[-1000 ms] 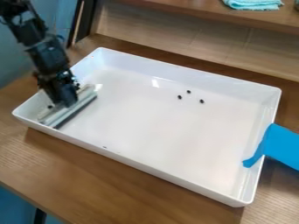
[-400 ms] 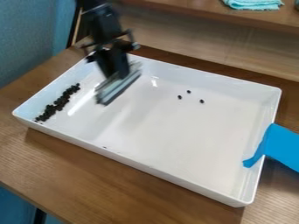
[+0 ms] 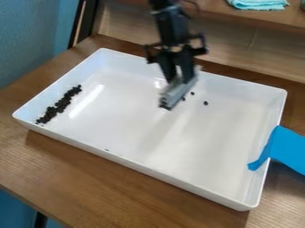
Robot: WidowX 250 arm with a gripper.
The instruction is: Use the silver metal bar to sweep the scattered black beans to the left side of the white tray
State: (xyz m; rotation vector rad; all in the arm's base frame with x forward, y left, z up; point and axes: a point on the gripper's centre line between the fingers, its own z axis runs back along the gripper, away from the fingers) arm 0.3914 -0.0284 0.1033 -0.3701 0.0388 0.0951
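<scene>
Squeegee-like tool (image 3: 178,91), by its blurred look, is clamped in the gripper (image 3: 180,79) over the white tray (image 3: 199,147); dark crumbs (image 3: 59,107) line one short wall. Beyond: wooden table (image 3: 119,189), blue tape (image 3: 289,148), shelf (image 3: 205,11) with teal cloth (image 3: 259,4).

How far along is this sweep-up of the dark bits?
Mostly done, it seems: a dense row of dark bits lies at the left end of the white tray. In hand: the end effector holds a pale bar over the tray. Apparently left: three loose bits, lying apart from that row.
</scene>
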